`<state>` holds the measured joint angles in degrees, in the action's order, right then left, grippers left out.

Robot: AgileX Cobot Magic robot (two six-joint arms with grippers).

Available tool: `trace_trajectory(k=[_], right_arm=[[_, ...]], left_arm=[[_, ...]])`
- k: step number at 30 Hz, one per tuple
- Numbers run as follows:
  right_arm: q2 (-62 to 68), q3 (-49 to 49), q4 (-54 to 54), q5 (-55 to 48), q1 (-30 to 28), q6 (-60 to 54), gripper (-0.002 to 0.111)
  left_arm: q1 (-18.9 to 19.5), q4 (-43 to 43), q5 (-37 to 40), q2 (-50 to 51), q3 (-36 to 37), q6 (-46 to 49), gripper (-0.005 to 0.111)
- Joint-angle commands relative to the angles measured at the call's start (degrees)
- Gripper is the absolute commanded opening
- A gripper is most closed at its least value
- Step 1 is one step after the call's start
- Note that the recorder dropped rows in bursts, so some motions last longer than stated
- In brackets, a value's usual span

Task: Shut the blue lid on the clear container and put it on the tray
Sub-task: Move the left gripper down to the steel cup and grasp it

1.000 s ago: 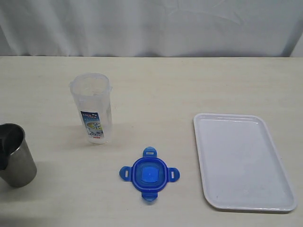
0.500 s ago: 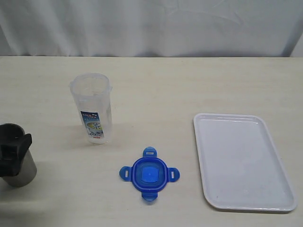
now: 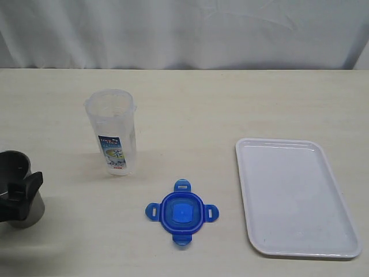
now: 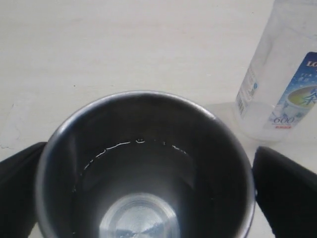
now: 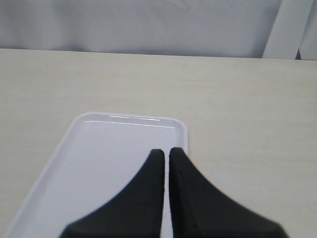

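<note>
Left gripper (image 4: 148, 151): its black jaws were seen spread wide, one on each side of a grey steel cup (image 3: 26, 210) at the near left edge of the table. Nothing was seen to be clamped, and whether the pads touched the cup's wall could not be told.
Right gripper (image 5: 166, 150): its two black fingers were pressed together with nothing between them, and it was held short of the near side of the flat white rectangular plastic tray (image 5: 99, 163).
Tall clear plastic container (image 3: 112, 133): it was found upright and uncovered on the pale wood-grain table (image 3: 230, 98), just beyond the steel cup and well apart from the tray.
Small bright blue translucent lid (image 3: 181, 212): it was laid flat on the table with its four tabs splayed outward, between the container and the tray and touching neither.
Tray contents: nothing was carried on it.
Done so far: no step of the task was judged complete.
Left to do: the lid was to be picked up, seated on the container's mouth and snapped shut; the closed container was then to be carried over and set on the tray.
Concern: the left jaws were placed about the cup, which is no part of the task.
</note>
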<state>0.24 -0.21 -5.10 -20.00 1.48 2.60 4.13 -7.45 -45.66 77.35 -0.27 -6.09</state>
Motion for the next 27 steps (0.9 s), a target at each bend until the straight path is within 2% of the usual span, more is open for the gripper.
trace_trajectory(k=[1,19,27], right_arm=[[-0.2,0.2,-0.3,0.2,0.1,0.0,0.004],[-0.2,0.2,-0.3,0.2,0.1,0.0,0.004],[-0.2,0.2,-0.3,0.2,0.1,0.0,0.004]], left_arm=[[0.1,-0.4,-2.2,1.9,0.3,0.1,0.105],[0.1,-0.3,-10.9,12.7,0.3,1.4,0.105],[0.1,-0.3,-12.0,16.9,0.3,2.3,0.105]])
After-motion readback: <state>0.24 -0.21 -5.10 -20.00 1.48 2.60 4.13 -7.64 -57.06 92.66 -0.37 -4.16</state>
